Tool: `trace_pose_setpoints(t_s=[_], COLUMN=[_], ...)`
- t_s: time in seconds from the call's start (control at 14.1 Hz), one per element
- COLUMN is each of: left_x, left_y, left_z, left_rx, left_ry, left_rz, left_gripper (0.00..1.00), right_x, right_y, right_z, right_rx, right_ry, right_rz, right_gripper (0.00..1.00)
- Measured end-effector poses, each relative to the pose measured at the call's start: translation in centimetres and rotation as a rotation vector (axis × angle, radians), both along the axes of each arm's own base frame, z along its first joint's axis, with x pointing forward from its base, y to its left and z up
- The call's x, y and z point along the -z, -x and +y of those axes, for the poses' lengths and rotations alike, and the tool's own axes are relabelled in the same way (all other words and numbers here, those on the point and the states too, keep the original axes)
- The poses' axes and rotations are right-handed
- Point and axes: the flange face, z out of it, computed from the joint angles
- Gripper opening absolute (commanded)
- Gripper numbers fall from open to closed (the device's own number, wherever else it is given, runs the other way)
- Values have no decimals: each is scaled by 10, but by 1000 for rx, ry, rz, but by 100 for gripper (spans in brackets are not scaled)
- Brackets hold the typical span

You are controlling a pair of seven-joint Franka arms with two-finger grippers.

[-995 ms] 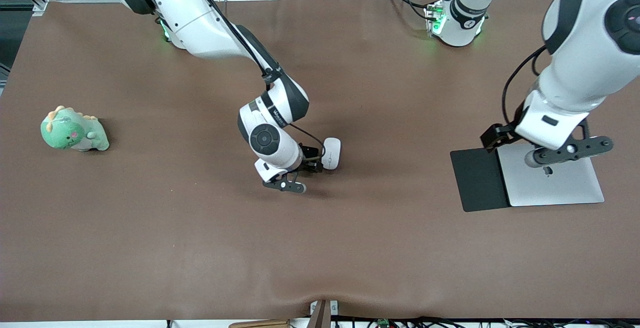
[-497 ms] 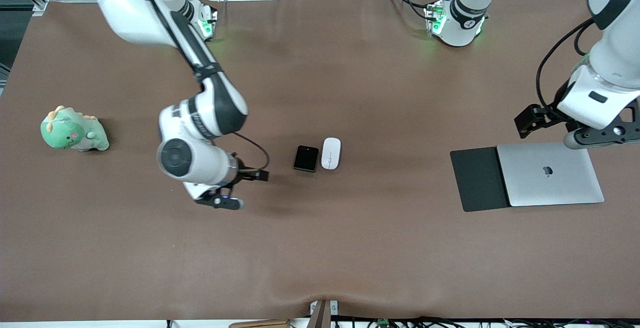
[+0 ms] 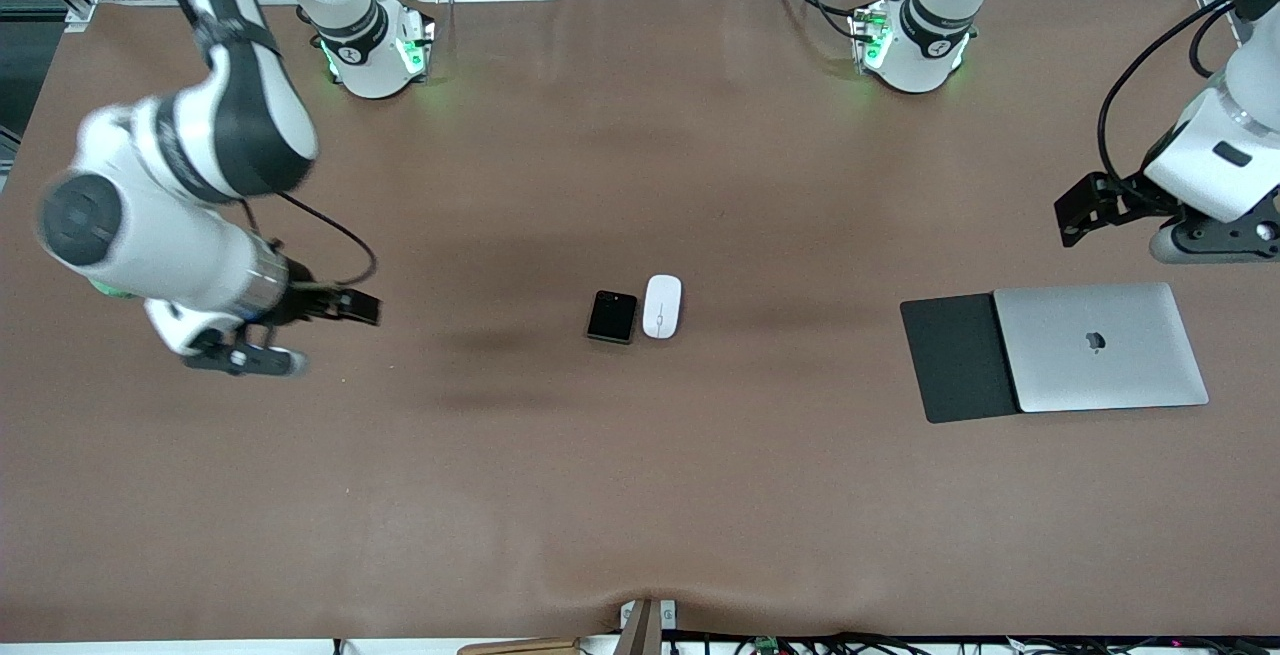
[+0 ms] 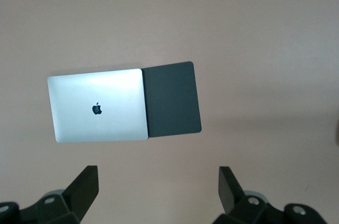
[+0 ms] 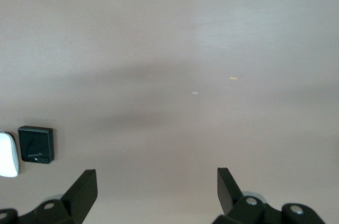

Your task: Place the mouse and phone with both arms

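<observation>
The white oval mouse (image 3: 662, 306) and the black phone (image 3: 612, 316) lie side by side, touching or nearly so, at the middle of the table. Both also show at the edge of the right wrist view, the phone (image 5: 36, 144) and the mouse (image 5: 8, 154). My right gripper (image 3: 240, 360) is open and empty, up over the bare table toward the right arm's end; its own view shows its wide-apart fingers (image 5: 85, 188). My left gripper (image 3: 1215, 240) is open and empty, over the table just beside the laptop; its fingers (image 4: 85, 184) are wide apart.
A closed silver laptop (image 3: 1100, 346) lies toward the left arm's end, with a flat black mouse pad (image 3: 955, 360) partly under it on its middle-of-table side. Both show in the left wrist view, the laptop (image 4: 98, 106) and the pad (image 4: 172, 98).
The right gripper left the phone beside the mouse, then swung away toward its end of the table, now covering the green toy. The left gripper lifted off the laptop area and drew back.
</observation>
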Motion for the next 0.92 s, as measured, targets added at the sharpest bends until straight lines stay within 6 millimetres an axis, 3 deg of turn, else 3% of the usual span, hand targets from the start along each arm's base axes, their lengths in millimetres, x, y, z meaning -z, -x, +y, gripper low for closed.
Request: trace_pose_setpoints(t_s=[0.28, 0.57, 0.92], left_x=[-10, -17, -21], left_y=[25, 41, 52], left_z=[2, 3, 9], left_rx=[-6, -17, -33], left_ry=[10, 54, 77], left_rz=[31, 56, 58], left_gripper=[100, 100, 100], right_x=[-71, -112, -140], right_y=[33, 62, 92], right_z=[-55, -125, -139], right_rx=[-29, -65, -64], right_ry=[2, -8, 31], right_rz=[-22, -23, 13], right_gripper=[100, 100, 100])
